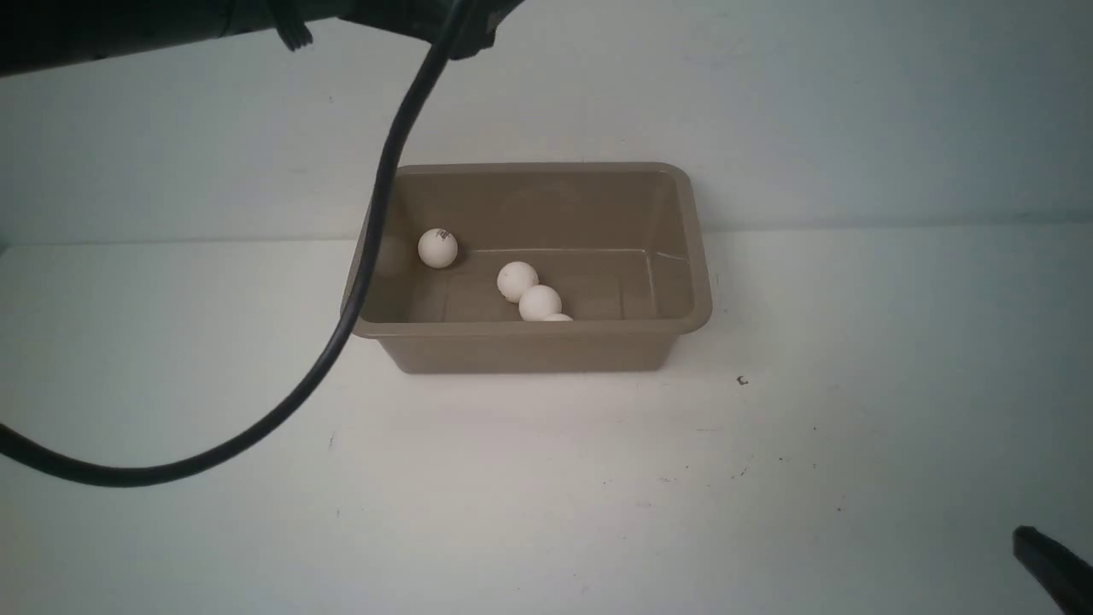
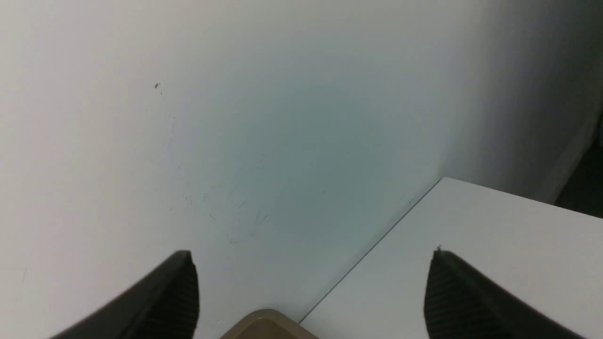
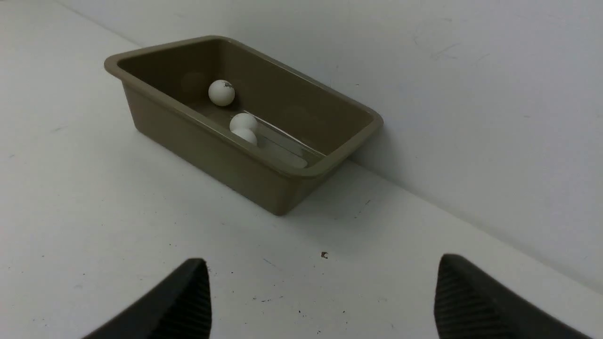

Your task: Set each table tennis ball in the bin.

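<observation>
A white counter (image 1: 546, 478) meets a pale wall (image 1: 768, 102), and the bin (image 1: 529, 350) stands close by that wall. Four table tennis balls (image 1: 517, 281) lie inside it, one half hidden behind the near rim. The left pincer (image 2: 312, 254) and the right pincer (image 3: 322, 259) both gape wide, holding nothing.

Three views, one bin (image 1: 529, 346) — whole, oblique, and a sliver.
The front view looks forward and down across the bench (image 1: 546, 495) to the wall (image 1: 768, 102), with the bin at middle distance. The right wrist view sits low over the bench, facing the bin cornerwise and sharing its inside with the front view. The left wrist view faces the wall closely — only a rim corner shows.
</observation>
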### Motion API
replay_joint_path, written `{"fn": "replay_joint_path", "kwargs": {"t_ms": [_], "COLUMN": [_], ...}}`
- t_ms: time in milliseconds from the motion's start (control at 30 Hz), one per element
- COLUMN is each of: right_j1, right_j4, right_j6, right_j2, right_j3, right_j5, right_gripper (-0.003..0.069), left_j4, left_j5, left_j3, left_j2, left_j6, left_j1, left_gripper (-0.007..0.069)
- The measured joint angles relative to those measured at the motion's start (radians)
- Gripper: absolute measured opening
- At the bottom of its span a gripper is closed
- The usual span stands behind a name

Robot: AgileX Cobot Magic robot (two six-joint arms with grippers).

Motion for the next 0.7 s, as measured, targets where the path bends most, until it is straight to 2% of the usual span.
{"fn": "replay_joint_path", "kwargs": {"t_ms": [133,400,567,633,700], "right_j1": [0.000,0.000,0.000,0.000,0.000], "right_j4": [0.000,0.000,0.001,0.001,0.001], "right_j6": [-0.002,-0.002,-0.003,-0.003,-0.003], "right_j2": [0.000,0.000,0.000,0.000,0.000], "right_j3": [0.000,0.000,0.000,0.000,0.000], "right_j5": [0.000,0.000,0.000,0.000,0.000], "right_gripper": [0.0579,0.0579,0.0579,0.0579,0.0579], "left_j4": [-0.024,-0.177,-0.223,-0.253,-0.330], "left_j5": [0.029,0.176,0.185,0.182,0.135], "left_j3": [0.000,0.000,0.000,0.000,0.000], "left_j2": [0.000,0.000,0.002,0.008,0.027], "left_j6": [-0.001,-0.003,-0.002,0.022,0.118], "left_j1": [0.000,0.000,0.000,0.000,-0.012], "left_gripper": [0.0583,0.0583,0.0583,0.0583,0.0583]}}
